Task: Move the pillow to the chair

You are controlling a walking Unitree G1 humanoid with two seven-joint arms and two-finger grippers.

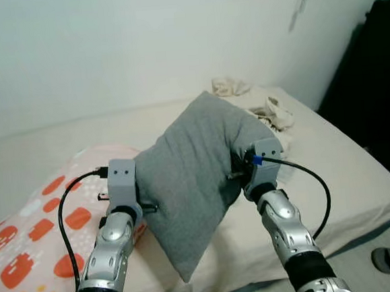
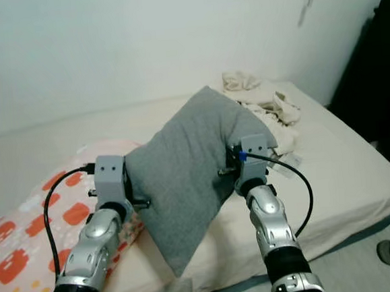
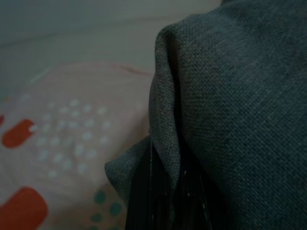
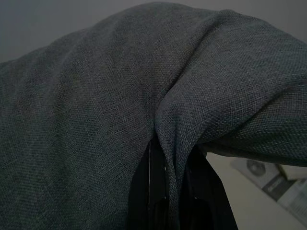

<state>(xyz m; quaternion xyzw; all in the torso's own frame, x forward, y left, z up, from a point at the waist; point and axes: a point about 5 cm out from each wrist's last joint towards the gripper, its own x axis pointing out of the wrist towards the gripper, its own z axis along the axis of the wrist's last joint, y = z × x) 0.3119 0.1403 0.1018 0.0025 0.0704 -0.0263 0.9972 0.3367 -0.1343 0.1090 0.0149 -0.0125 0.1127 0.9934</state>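
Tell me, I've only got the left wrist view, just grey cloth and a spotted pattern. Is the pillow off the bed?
Observer: Yes, the grey pillow hangs lifted above the bed, one corner pointing down.
Operator: Is the other hand helping?
Observer: The right hand is pinched shut on a fold at the pillow's right side, and the left hand is shut on its own edge.
Operator: What's the spotted thing?
Observer: A pink pillow with orange patches, lying on the bed by the left arm.
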